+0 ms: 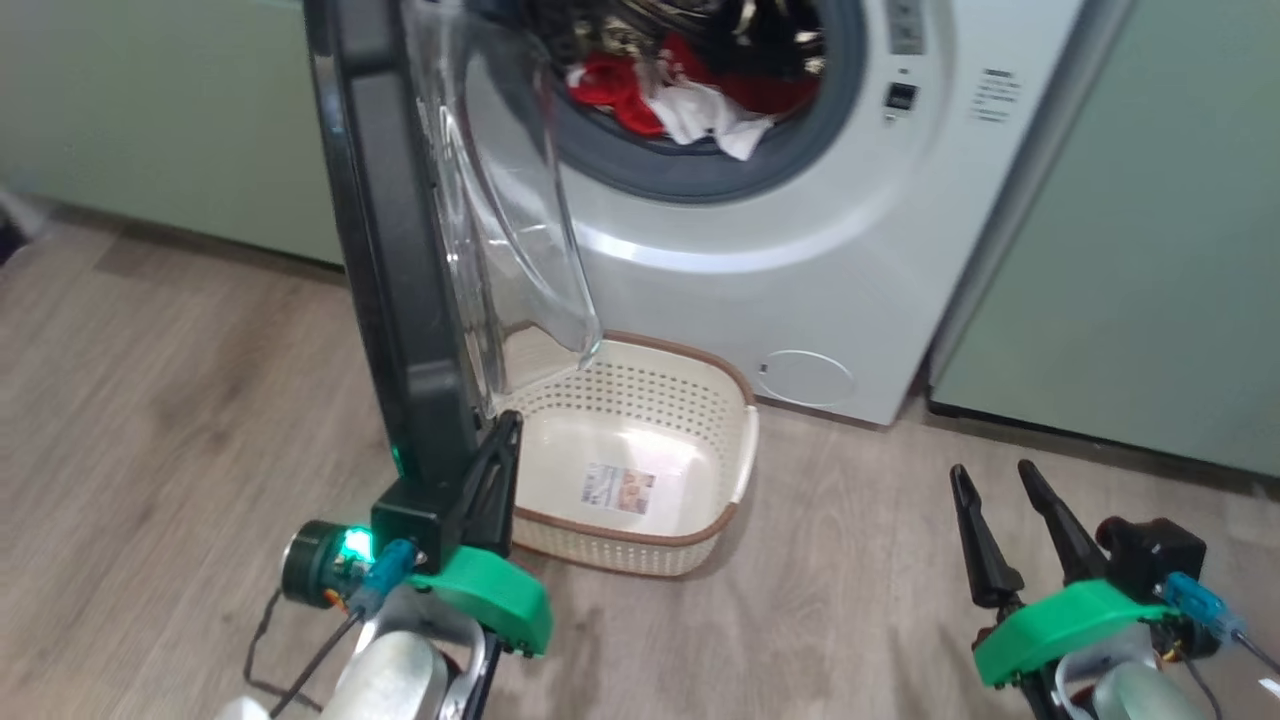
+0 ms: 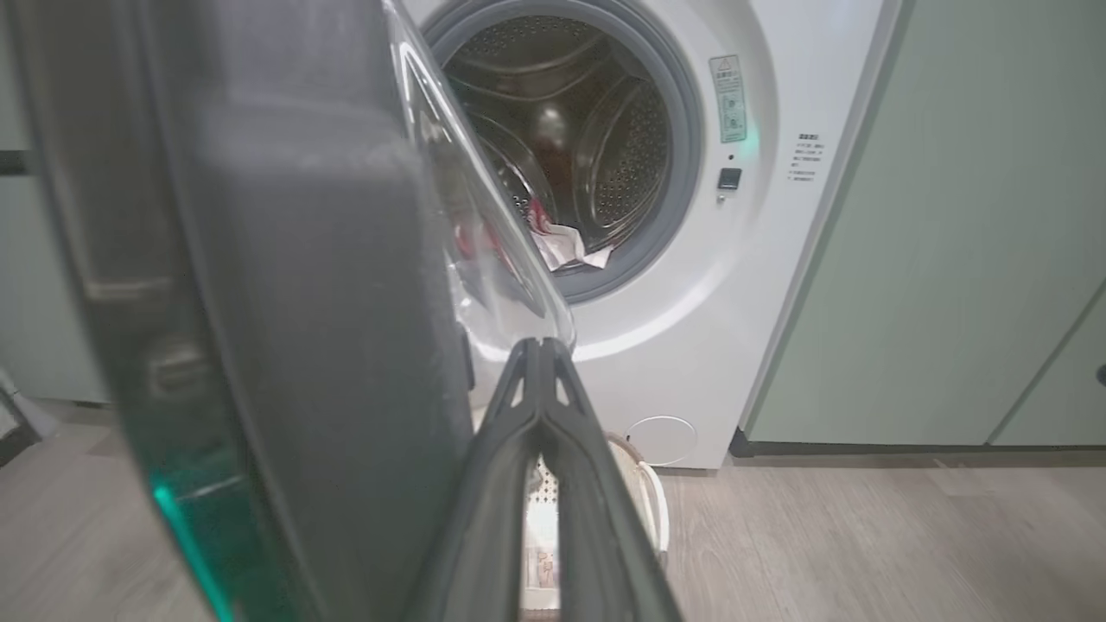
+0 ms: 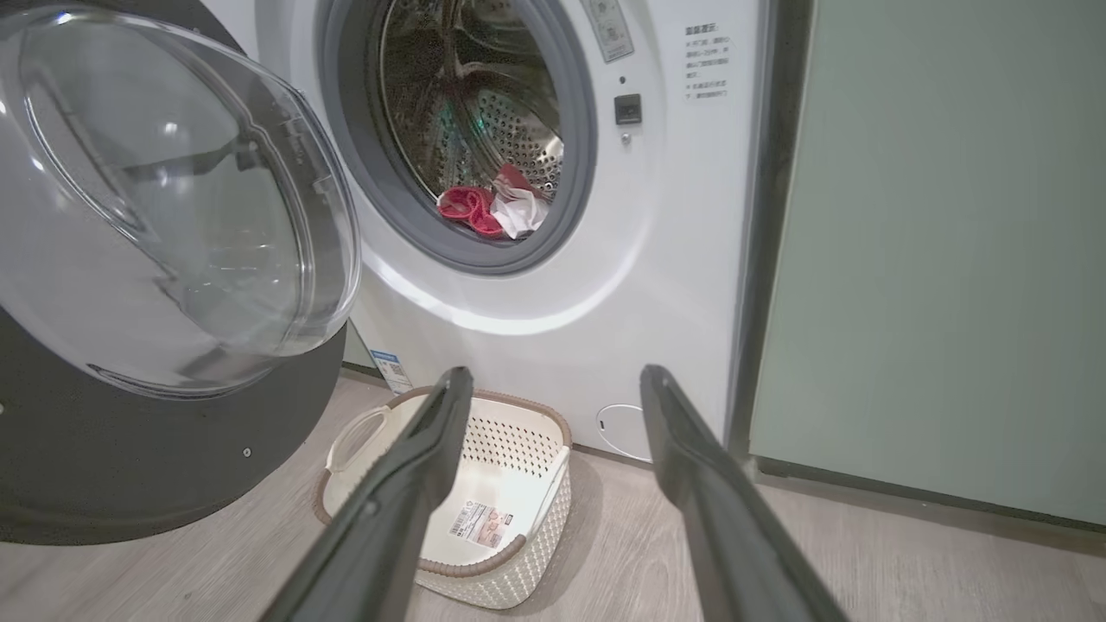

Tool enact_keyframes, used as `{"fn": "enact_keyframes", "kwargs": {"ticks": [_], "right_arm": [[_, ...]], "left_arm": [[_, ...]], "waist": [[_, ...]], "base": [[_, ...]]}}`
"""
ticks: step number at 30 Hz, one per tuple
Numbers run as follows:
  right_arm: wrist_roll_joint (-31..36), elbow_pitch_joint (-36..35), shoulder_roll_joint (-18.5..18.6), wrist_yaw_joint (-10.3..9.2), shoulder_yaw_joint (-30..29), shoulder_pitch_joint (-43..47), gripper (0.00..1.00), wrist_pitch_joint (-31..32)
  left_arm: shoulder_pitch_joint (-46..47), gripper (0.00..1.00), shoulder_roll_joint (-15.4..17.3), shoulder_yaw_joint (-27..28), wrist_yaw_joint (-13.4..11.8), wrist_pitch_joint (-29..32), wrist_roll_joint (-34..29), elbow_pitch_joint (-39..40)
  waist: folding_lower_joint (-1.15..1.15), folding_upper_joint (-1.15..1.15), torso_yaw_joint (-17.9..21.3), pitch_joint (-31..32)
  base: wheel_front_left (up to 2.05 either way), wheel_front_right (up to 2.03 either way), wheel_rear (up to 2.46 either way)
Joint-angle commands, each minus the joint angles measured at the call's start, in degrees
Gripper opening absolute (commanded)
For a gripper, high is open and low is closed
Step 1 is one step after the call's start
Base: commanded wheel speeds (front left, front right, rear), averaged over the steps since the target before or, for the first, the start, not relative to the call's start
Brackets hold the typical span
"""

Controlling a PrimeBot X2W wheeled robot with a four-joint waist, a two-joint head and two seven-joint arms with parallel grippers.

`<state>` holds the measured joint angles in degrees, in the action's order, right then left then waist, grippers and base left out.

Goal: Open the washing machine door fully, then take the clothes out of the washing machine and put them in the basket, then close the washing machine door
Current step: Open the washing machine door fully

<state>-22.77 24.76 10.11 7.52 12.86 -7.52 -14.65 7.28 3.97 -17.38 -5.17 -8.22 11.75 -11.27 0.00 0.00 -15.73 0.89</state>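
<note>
Before the washing machine point(image 1: 850, 280), at 12 o'clock in the head view: the washing machine door point(image 1: 400, 300) swung out edge-on, long axis running 12 to 6; the basket point(image 1: 742, 450) on the floor beneath; the clothes point(image 1: 640, 95) heaped at the drum mouth. Left gripper point(image 1: 510, 430), fingers pressed together and empty, against the door's inner side, frame at its 10 o'clock. Probably calls for a push toward 9. Right gripper point(image 1: 992, 470) spread wide, idle, at 4 o'clock.

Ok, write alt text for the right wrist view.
White washing machine, door swung open at left, red and white clothes at the drum mouth. An empty cream basket sits on the floor below, beyond the open right claw.
</note>
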Motion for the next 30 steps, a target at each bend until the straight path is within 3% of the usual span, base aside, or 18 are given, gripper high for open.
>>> {"fn": "enact_keyframes", "kwargs": {"ticks": [1,10,16,30], "right_arm": [[-0.24,-1.78,0.40,-0.03,1.04,-0.04,1.00,-0.35],[-0.28,-1.83,0.20,-0.03,1.17,-0.39,1.00,-0.35],[-0.24,-1.76,0.05,-0.03,1.90,-0.92,1.00,-0.35],[-0.73,-1.46,1.40,-0.03,3.53,-1.51,1.00,-0.35]], "left_arm": [[2.34,0.00,1.13,3.11,-0.57,-0.67,0.77,1.35],[2.23,0.00,2.71,5.44,-1.37,-0.73,2.34,1.37],[3.67,0.00,4.13,8.53,-1.33,-1.99,4.49,-0.66],[14.04,0.00,7.68,19.72,0.75,-6.62,11.24,-18.99]], "waist": [[0.00,0.00,-2.33,0.01],[0.00,0.00,-9.85,0.05],[0.00,0.00,-12.13,-0.19],[0.00,0.00,-10.55,-2.32]], "base": [[0.00,0.00,0.00],[0.00,0.00,0.00],[0.00,0.00,0.00],[0.00,0.00,0.00]]}}
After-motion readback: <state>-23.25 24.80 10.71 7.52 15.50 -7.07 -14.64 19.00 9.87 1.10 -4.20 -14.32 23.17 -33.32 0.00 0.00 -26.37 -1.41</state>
